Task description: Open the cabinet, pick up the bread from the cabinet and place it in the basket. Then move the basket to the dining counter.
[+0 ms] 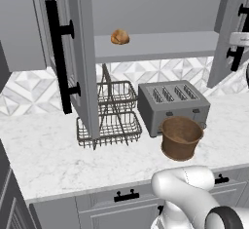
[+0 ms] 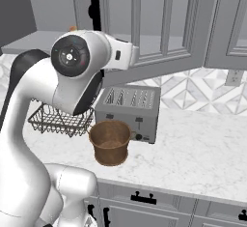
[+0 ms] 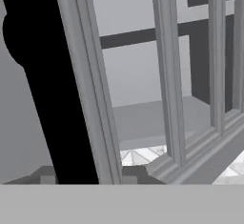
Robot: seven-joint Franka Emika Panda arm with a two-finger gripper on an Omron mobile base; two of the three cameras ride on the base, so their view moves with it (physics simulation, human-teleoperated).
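From the left base view we see the cabinet (image 1: 82,52) with both doors swung open and the bread (image 1: 120,37) on its shelf above the basket (image 1: 181,137) beside the toaster (image 1: 172,104), from the right base view the basket just before the toaster on the counter (image 2: 202,148), and from the hand view the black handle (image 3: 52,89) close up, where we cannot tell how the gripper stands.

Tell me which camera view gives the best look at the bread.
The left base view: the bread sits in full sight on the shelf of the open cabinet, above the wire rack. In the right base view just an orange sliver peeks over the arm. The hand view faces the cabinet door and its black handle.
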